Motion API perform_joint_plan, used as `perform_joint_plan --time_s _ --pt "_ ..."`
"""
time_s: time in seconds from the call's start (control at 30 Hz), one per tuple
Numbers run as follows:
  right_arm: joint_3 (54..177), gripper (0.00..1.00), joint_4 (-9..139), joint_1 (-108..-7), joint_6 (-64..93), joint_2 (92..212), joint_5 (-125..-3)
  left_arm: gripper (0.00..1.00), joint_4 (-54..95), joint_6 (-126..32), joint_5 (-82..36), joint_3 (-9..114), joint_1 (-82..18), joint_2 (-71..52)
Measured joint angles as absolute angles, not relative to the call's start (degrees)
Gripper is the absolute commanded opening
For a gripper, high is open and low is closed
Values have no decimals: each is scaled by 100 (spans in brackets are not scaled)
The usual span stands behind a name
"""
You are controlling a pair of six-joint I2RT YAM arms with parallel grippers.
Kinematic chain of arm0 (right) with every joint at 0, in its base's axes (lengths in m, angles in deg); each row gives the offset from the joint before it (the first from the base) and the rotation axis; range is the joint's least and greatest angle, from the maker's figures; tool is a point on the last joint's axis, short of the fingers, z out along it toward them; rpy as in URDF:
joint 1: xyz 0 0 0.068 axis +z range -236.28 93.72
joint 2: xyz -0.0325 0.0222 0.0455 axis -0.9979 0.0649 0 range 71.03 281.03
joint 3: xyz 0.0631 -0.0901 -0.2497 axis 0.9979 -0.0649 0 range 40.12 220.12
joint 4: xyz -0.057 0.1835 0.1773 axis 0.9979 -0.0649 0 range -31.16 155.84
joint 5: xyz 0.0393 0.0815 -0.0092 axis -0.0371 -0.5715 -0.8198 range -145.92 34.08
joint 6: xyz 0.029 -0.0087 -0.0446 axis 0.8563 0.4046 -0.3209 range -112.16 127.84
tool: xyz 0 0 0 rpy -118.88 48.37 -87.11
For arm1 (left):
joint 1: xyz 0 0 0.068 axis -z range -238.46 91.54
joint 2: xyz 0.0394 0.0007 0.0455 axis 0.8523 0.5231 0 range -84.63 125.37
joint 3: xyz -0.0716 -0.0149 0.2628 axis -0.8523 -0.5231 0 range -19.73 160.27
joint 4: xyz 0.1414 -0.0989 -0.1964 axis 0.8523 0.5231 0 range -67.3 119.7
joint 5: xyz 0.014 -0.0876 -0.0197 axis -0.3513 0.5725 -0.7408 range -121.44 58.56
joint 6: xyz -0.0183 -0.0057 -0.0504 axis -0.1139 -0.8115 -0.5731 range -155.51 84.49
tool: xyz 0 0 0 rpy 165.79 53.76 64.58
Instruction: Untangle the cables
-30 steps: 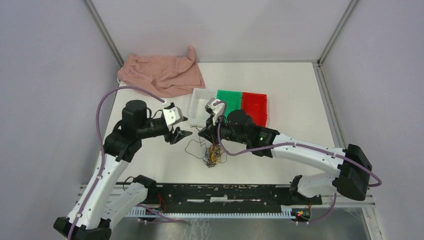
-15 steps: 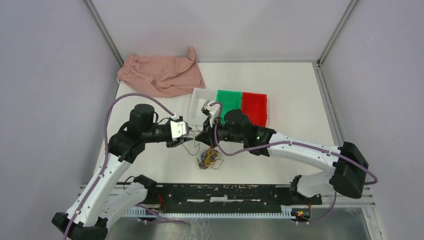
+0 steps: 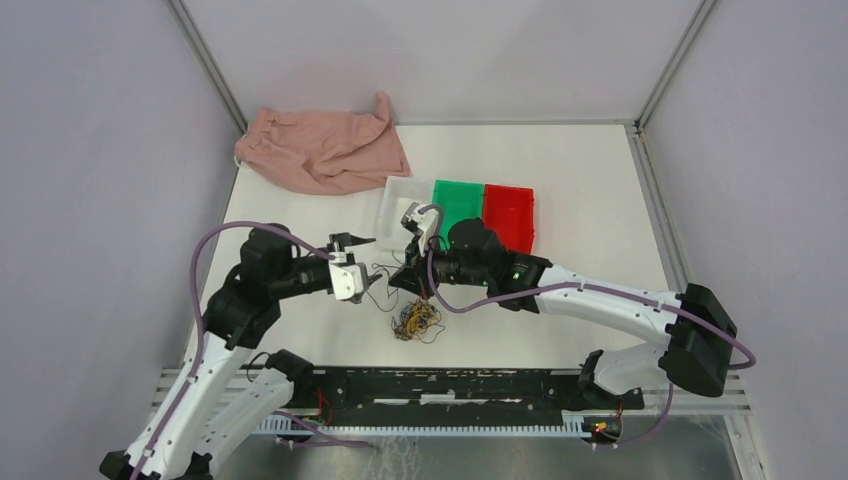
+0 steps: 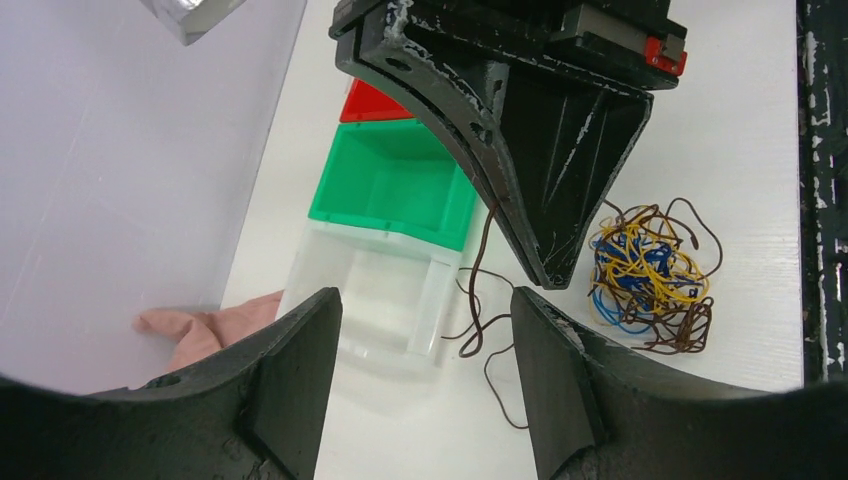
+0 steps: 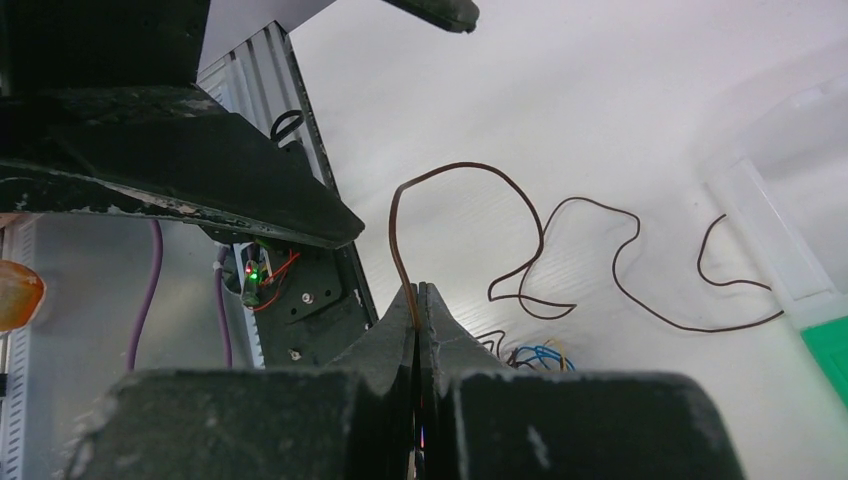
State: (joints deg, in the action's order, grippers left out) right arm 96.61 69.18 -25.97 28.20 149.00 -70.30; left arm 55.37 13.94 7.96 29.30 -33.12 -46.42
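The cables [image 3: 418,320] lie as a small tangle of yellow, blue and dark brown strands [image 4: 650,275] on the white table. One dark brown strand [image 5: 470,172] rises from the tangle into my right gripper [image 5: 417,300], which is shut on it well above the bundle [image 3: 405,280]. The strand [image 4: 478,290] loops loosely over the table between the two grippers. My left gripper [image 4: 425,390] is open and holds nothing. It hovers to the left of the right gripper [image 3: 352,262], facing it, with the brown strand ahead of its fingers [image 4: 290,380].
Three small bins stand in a row behind the grippers: clear [image 3: 400,205], green [image 3: 458,205] and red [image 3: 510,212]. A pink cloth [image 3: 325,150] lies at the back left. The black rail [image 3: 450,385] runs along the near table edge.
My left gripper narrowed close to the right gripper, then opened wider and turned with nothing in it. The tangle and the right gripper shifted slightly left.
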Motion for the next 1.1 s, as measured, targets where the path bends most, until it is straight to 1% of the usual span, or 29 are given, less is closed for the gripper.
perform_joint_plan --time_s 0.17,0.4,0.43,0.57,0.63,0.67,0.7,0.77,0.83,1.1 --pt "9678 0 6948 -2597 2925 14917 -7100 62 5635 1600 807 2939 -3288 -4499" --pt "9700 0 7036 -2597 3058 14942 -7178 44 5629 1654 641 2900 -3286 -4277" --pt "9700 0 7055 -2597 3074 14942 -7185 40 5587 1654 601 2871 -3283 -4279" --pt "9702 0 7187 -2597 3166 14961 -7224 17 5476 1650 547 2810 -3281 -4279" --pt "9713 0 7235 -2597 3220 14992 -7244 7 5358 1648 501 2760 -3257 -4281" --pt "9722 0 7252 -2597 3249 15009 -7244 4 5290 1643 483 2725 -3251 -4285" --pt "9726 1 7268 -2597 3266 15025 -7244 3 5198 1630 459 2675 -3240 -4303" --pt "9728 12 7289 -2597 3336 15049 -7239 3 5010 1543 416 2592 -3233 -4351" --pt "9726 17 7351 -2597 3441 15062 -7233 3 4822 1423 350 2581 -3224 -4405" --pt "9320 24 8100 -2597 3965 15062 -7242 3 4269 485 53 3011 -3218 -4384"
